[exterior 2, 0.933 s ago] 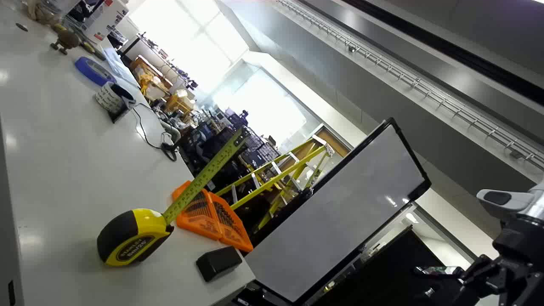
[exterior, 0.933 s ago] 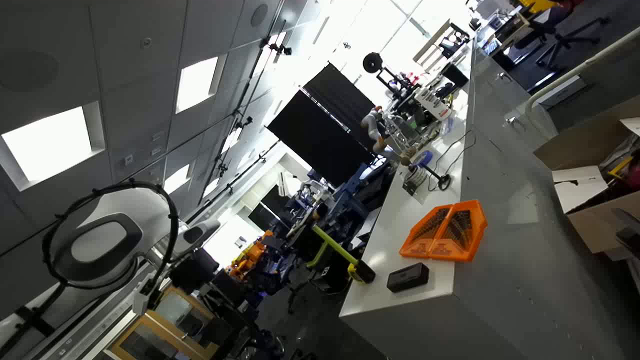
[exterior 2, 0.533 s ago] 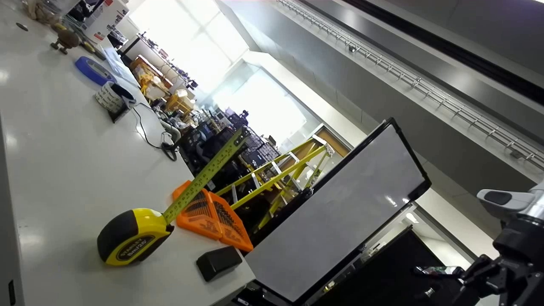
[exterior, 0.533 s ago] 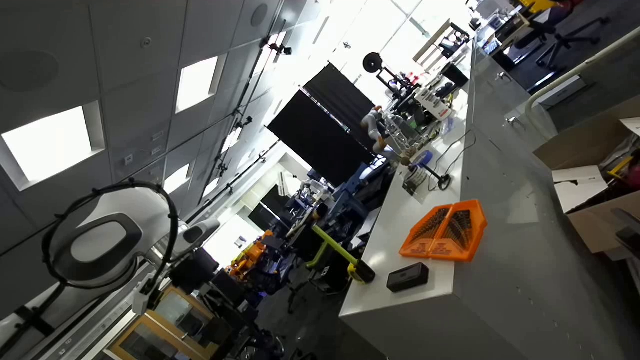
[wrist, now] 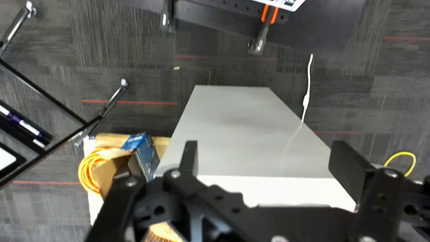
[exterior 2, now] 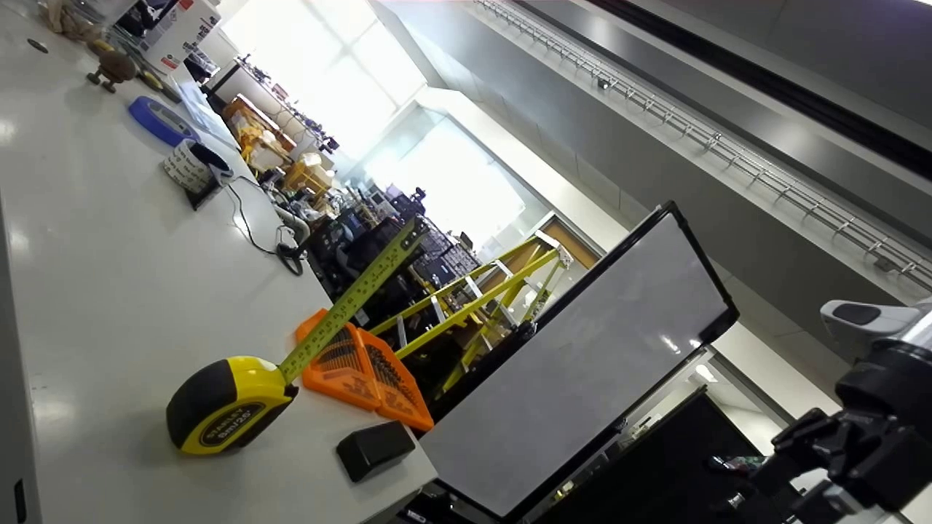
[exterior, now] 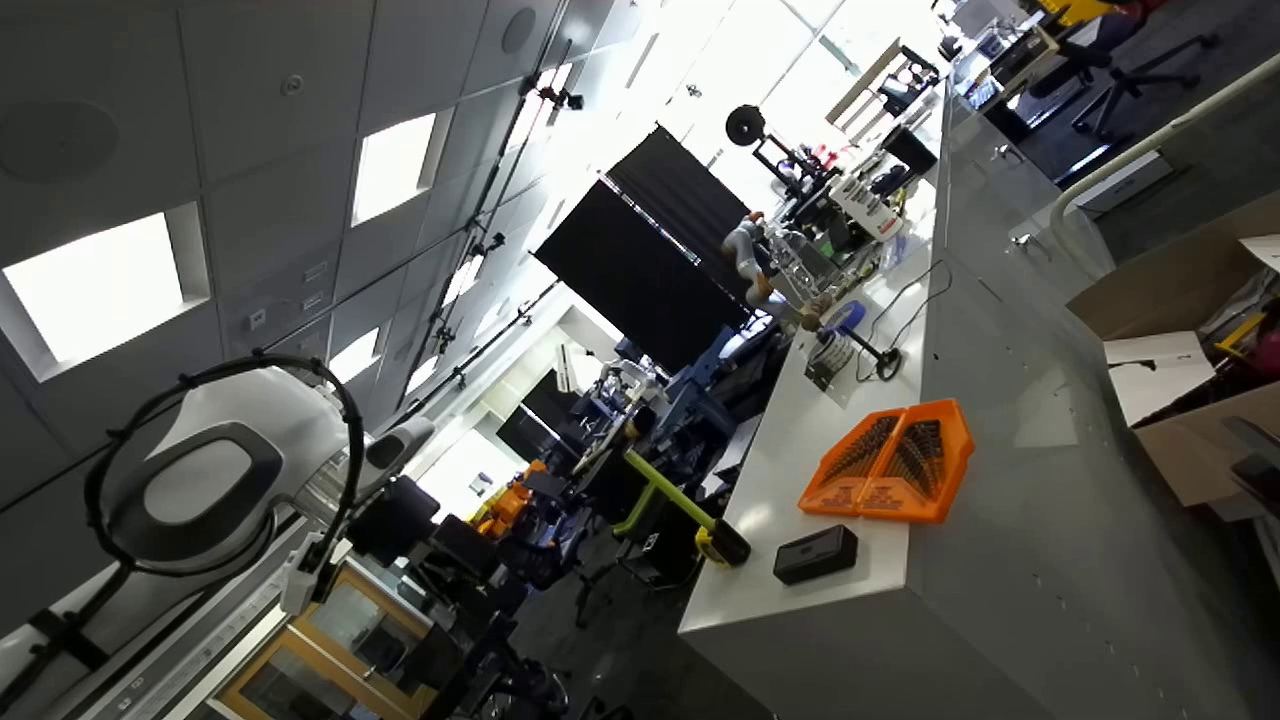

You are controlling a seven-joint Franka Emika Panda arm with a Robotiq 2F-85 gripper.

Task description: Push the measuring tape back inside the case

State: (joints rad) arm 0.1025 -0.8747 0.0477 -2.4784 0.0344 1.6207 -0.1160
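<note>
Tape (exterior 2: pixel 352 300) — well apart from claw (wrist: pixel 265 157).

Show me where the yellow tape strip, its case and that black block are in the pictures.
Tape strip (exterior 2: pixel 351 300): in an exterior view, midway along its pulled-out length.
Case (exterior 2: pixel 231 419): in an exterior view, on its side face.
Black block (exterior 2: pixel 375 451): in an exterior view, on the middle of its body.

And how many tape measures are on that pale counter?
1: the yellow-and-black case with its yellow strip out, near the end of the counter, apart from the black block. Clutter farther along could hide more.
</note>
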